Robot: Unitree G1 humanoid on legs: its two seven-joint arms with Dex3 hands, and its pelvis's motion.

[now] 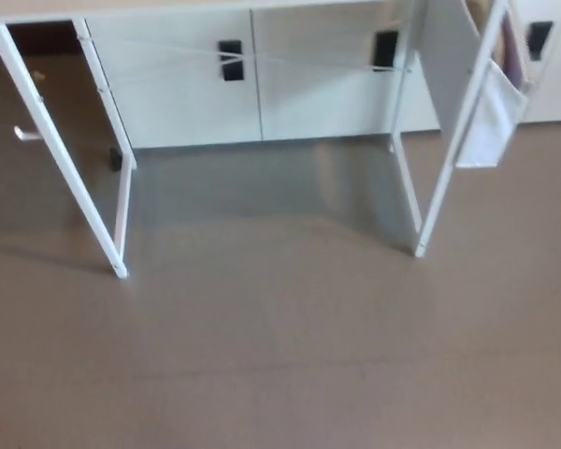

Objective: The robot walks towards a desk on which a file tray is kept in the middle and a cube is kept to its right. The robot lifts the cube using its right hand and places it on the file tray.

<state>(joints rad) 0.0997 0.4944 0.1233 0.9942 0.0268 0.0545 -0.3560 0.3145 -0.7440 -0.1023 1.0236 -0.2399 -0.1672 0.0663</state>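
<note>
Only the lower part of a white desk shows in the head view. Its left front leg and right front leg slant down to the brown floor. The desk's top edge runs along the upper border of the picture. No file tray and no cube are in sight; the desktop surface is out of frame. Neither of my hands shows.
Behind the desk stands a row of white cabinets with black recessed handles. A white fabric pouch hangs on the desk's right side frame. A small white hook sticks out at the left.
</note>
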